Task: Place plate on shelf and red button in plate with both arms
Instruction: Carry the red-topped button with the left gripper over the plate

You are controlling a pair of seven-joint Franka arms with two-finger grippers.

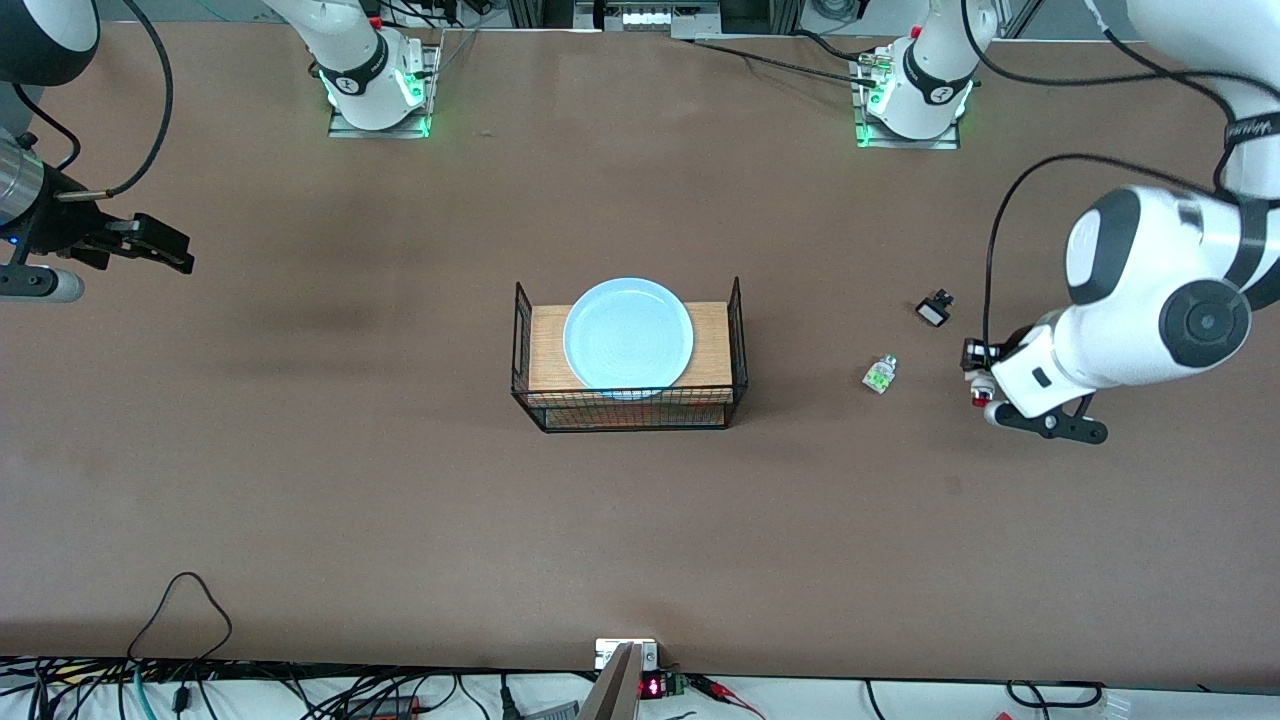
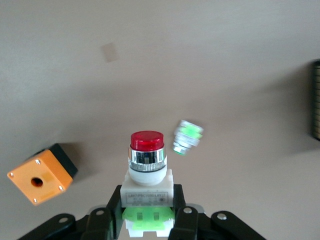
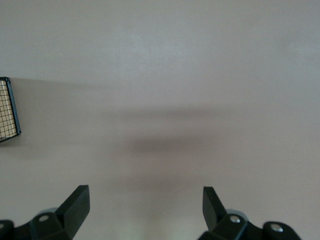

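The pale blue plate [image 1: 628, 334] lies on the wooden board [image 1: 712, 345] inside the black wire basket [image 1: 628, 412] at the table's middle. My left gripper [image 1: 983, 385] is shut on the red button [image 1: 981, 392] and holds it above the table toward the left arm's end. In the left wrist view the red button [image 2: 147, 150] stands between the fingers [image 2: 114, 205] of my left gripper [image 2: 147, 201], red cap outward, green part at the jaws. My right gripper [image 1: 172, 252] is open and empty over bare table toward the right arm's end; it also shows in the right wrist view [image 3: 146, 200].
A similar white-green piece without red tip [image 1: 880, 373] lies on the table between basket and left gripper, also in the left wrist view [image 2: 188, 136]. A small black-and-white piece [image 1: 935, 307] lies farther from the front camera. An orange-faced box [image 2: 42, 169] shows in the left wrist view.
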